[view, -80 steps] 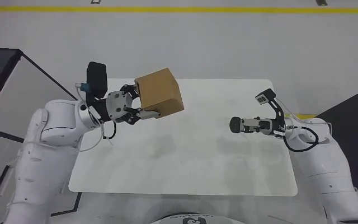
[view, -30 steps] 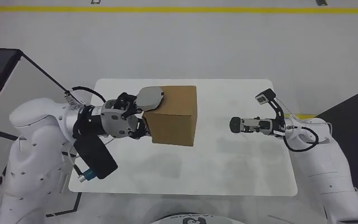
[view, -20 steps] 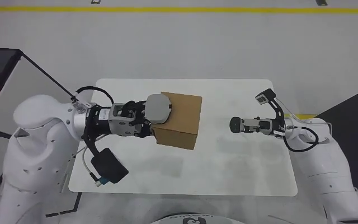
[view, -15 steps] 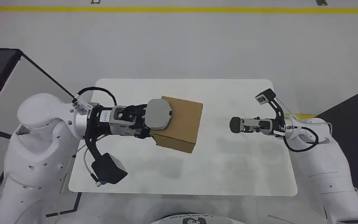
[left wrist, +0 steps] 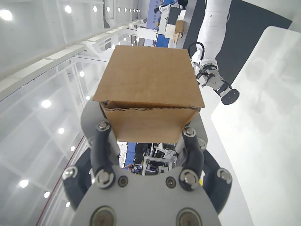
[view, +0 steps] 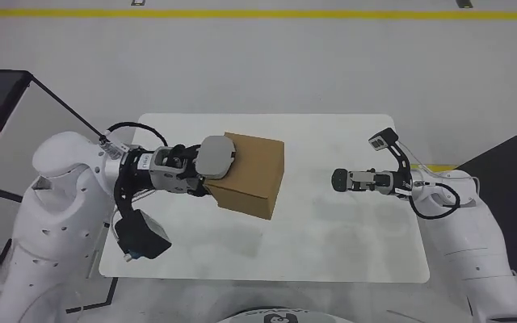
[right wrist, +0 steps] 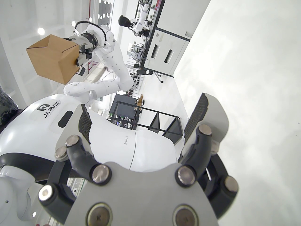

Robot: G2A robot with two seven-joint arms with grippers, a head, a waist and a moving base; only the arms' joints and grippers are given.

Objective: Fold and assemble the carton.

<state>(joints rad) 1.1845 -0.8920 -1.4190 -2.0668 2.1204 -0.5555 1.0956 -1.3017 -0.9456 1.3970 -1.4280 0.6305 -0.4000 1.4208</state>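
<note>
Top view, carton [view: 252,176] in left fingers [view: 216,156], over white table [view: 347,242].

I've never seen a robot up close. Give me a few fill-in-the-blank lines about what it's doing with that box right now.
The carton is clamped in the tool of the robot's ____ arm.
The right tool is empty, its jaws ____.
The carton hangs ____ the white table, not touching it.
Missing words: left; open; above.
</note>
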